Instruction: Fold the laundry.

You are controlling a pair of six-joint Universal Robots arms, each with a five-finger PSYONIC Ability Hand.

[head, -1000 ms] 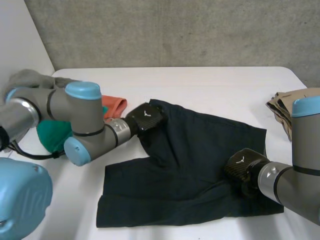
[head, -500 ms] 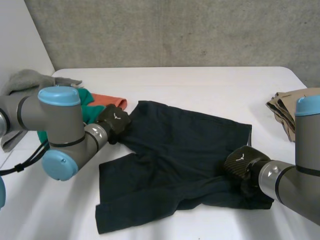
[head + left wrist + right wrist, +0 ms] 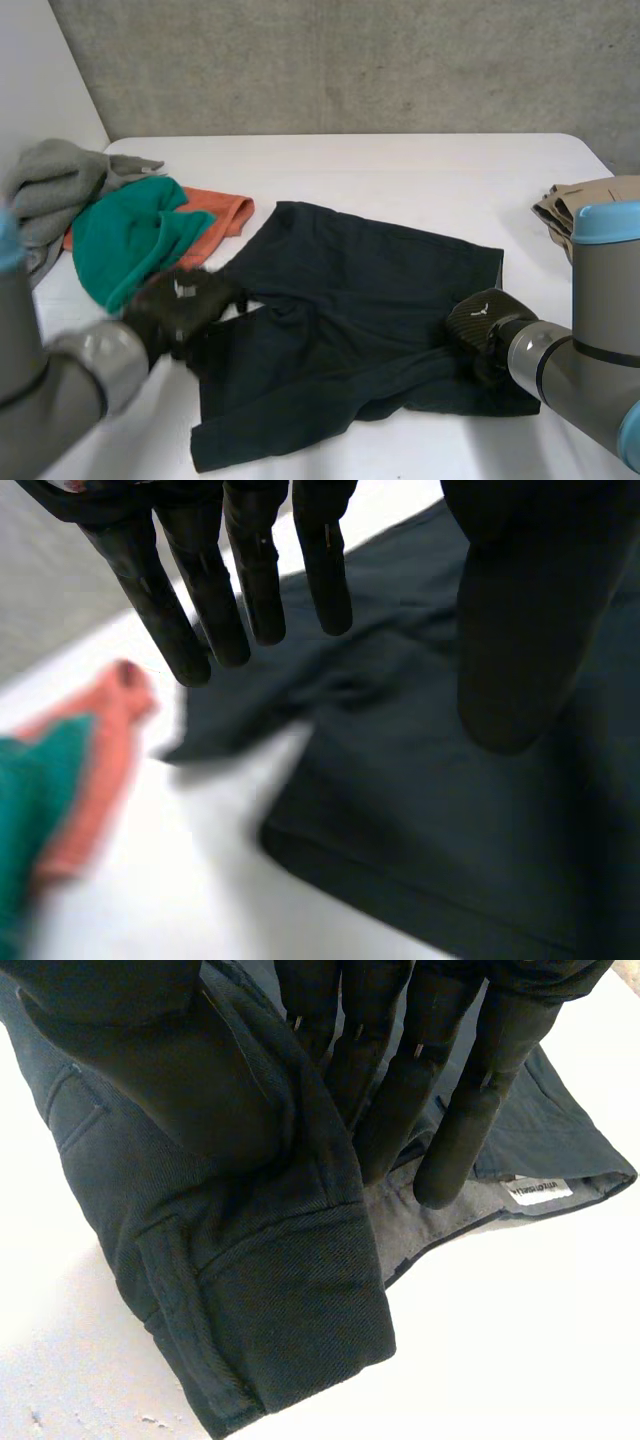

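On the white table point(image 3: 400, 170) the dark shorts point(image 3: 370, 290) lie rumpled at the middle, much as half a second ago. The green cloth point(image 3: 130, 235), orange cloth point(image 3: 225, 215) and grey cloth point(image 3: 50, 180) heaped beside them are now uncovered, as the left arm has drawn back toward the near edge. The left hand point(image 3: 180, 300) has let go of the shorts' far left corner and hangs over their near left edge, fingers point(image 3: 255, 570) straight and spread, holding nothing. The right hand point(image 3: 485, 322) pinches the waistband at the shorts' right end between thumb point(image 3: 150, 1050) and fingers.
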